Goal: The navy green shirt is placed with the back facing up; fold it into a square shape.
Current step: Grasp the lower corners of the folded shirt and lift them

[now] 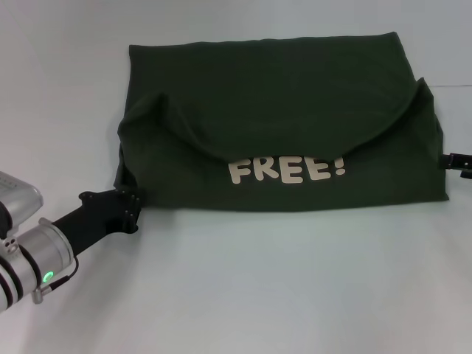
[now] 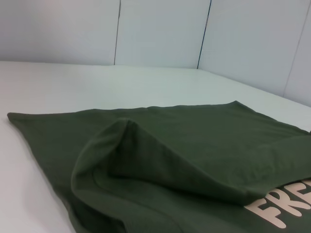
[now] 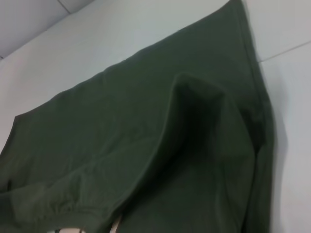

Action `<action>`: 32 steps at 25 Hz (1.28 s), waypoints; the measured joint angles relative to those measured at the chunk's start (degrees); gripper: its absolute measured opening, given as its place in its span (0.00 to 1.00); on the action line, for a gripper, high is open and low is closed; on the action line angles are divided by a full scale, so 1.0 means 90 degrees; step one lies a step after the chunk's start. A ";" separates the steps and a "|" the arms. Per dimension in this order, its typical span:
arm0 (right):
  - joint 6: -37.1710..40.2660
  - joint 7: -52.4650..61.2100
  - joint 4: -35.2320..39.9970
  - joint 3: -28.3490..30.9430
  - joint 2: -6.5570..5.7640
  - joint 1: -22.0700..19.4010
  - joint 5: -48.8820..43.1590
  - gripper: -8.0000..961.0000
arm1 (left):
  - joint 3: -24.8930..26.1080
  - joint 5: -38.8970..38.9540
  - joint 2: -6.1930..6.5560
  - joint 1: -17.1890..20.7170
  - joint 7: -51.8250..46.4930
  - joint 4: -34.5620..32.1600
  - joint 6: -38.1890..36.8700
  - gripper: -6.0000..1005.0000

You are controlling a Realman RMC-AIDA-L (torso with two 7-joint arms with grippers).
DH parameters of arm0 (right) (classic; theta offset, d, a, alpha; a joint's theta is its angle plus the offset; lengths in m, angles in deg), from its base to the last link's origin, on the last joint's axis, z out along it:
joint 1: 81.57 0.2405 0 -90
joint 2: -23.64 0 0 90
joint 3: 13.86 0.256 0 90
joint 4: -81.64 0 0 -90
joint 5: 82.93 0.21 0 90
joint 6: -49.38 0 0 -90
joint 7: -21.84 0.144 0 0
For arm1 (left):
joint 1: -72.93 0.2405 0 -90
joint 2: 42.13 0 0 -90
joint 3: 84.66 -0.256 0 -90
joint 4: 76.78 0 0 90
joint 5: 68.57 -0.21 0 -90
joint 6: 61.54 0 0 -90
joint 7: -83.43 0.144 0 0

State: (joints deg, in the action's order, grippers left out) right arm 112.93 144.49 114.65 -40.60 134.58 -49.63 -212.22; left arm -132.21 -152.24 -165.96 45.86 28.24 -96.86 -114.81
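The navy green shirt (image 1: 295,88) lies across the far half of the white table, partly folded. Its upper layer ends in a sagging curved edge that bulges up at both ends. Below that edge, pale letters reading "FREE!" (image 1: 286,169) show on the lower layer. My left gripper (image 1: 131,203) is at the shirt's near left corner, right against the cloth. At the shirt's right edge, only the black tip of my right gripper (image 1: 451,159) shows. The left wrist view looks along the shirt (image 2: 194,136) at a raised fold. In the right wrist view the shirt (image 3: 121,121) has a similar hump.
A bare white tabletop (image 1: 258,280) stretches in front of the shirt and to its left. Pale wall panels (image 2: 160,29) stand behind the table in the left wrist view.
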 joint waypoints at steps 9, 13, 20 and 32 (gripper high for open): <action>-0.0228 -0.0061 -0.0047 -0.0194 0.0192 0.0076 -0.0008 0.74 | -0.0039 -0.0006 0.0000 -0.0025 -0.0001 -0.0025 0.0000 0.01; -0.0405 -0.0061 -0.0112 -0.0289 0.0244 0.0084 -0.0013 0.73 | -0.0040 -0.0009 0.0000 -0.0015 -0.0001 -0.0025 0.0001 0.01; -0.0477 -0.0069 -0.0124 -0.0315 0.0266 0.0096 -0.0003 0.69 | -0.0040 -0.0010 -0.0001 -0.0009 -0.0001 -0.0025 0.0019 0.01; -0.0253 -0.0430 -0.0065 -0.0250 0.0270 -0.0068 0.0048 0.46 | -0.0039 -0.0009 -0.0001 0.0012 -0.0042 -0.0025 -0.0030 0.01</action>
State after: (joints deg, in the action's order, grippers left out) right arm 110.65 140.61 114.06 -42.85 137.01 -50.25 -211.79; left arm -132.56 -152.33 -165.97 45.97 27.87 -97.09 -115.08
